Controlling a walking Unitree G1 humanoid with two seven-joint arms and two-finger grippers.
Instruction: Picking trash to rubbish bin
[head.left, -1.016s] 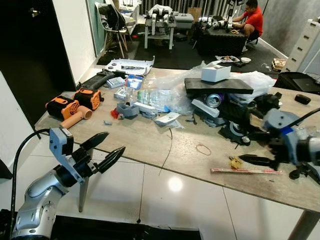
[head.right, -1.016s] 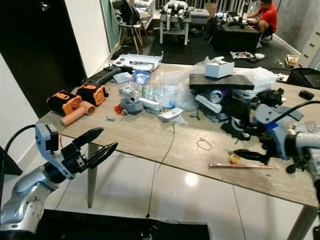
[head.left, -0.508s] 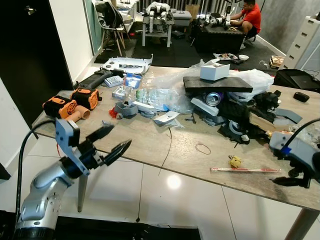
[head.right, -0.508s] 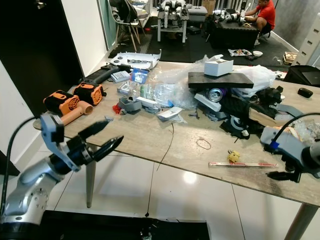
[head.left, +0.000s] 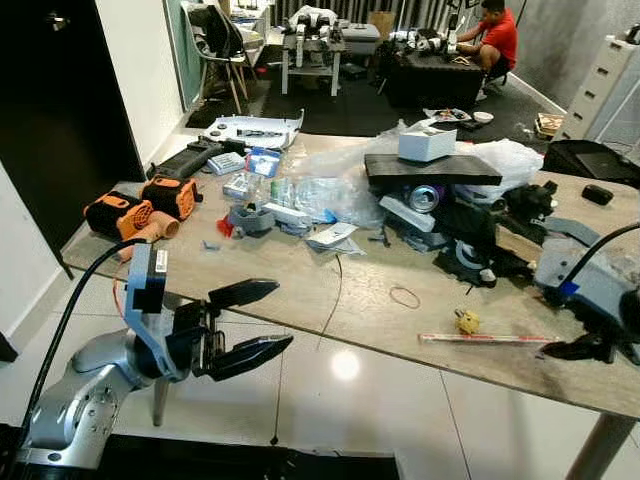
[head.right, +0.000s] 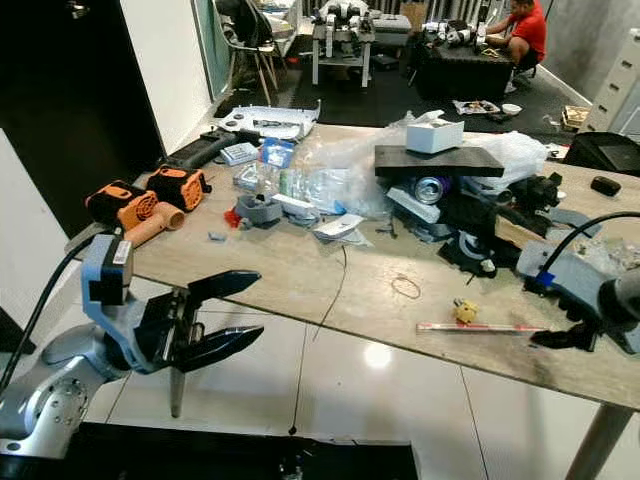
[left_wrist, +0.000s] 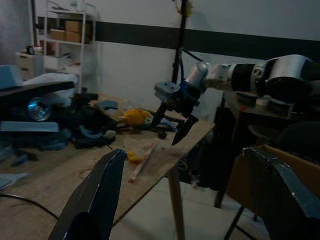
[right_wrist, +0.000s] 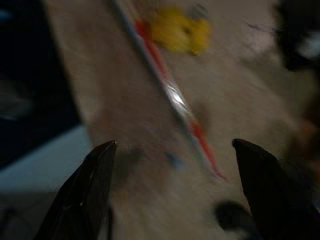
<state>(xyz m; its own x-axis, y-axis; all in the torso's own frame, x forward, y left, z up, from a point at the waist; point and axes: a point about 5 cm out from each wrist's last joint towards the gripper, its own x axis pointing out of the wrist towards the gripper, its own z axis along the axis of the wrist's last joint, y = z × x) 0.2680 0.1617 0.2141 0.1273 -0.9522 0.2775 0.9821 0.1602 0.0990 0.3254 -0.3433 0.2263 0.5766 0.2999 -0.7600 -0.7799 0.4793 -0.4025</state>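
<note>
The right claw has swung back from over the cluttered middle of the table and now sits low at the near right edge, fingers spread wide with nothing between them. The right wrist view puts those tips just above the thin red-and-clear strip, with the small yellow piece lying just beyond it (the picture is blurred, so how near the tips are to the wood is hard to judge). From the head, that strip lies flat along the table's front edge and the yellow piece sits right beside it. That reads as lining up on one of these two bits as the trash to lift.

Over on the other side, the left claw has rolled over in front of the table, so its wide fingers now stack one above the other, empty, off the near edge. No rubbish bin can be made out, so the carry is yet to come.
</note>
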